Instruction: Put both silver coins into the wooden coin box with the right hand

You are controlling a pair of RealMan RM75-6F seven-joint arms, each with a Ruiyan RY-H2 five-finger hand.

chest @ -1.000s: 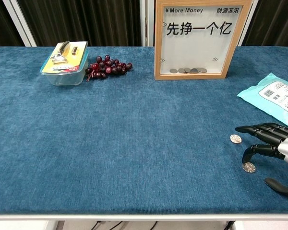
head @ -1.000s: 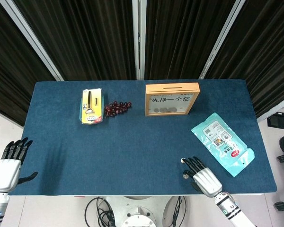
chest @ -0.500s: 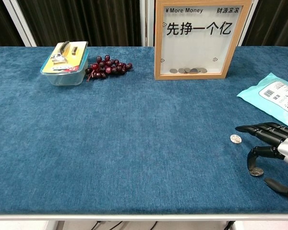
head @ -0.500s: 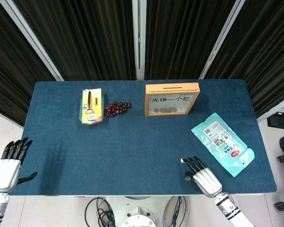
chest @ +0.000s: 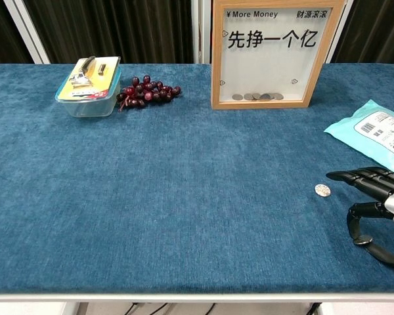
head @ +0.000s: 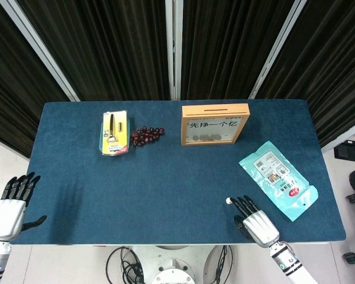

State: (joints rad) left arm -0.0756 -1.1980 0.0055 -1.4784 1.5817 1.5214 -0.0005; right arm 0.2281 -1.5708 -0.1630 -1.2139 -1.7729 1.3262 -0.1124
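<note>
- Coins are thin, stiff and slick, lying flat on the nap; I judge they need pinching by the rim.
- One silver coin (chest: 322,189) lies bare at the lower right of the table (chest: 184,197), just beside the right hand (chest: 379,203).
- Whether that hand's curled thumb and finger pinch the second coin, I cannot tell; its other fingers (chest: 354,176) stretch out.
- Wooden coin box (chest: 270,54) stands upper centre, well apart.
- Left hand (head: 15,204) hangs off the lower left, fingers spread, holding nothing.
</note>
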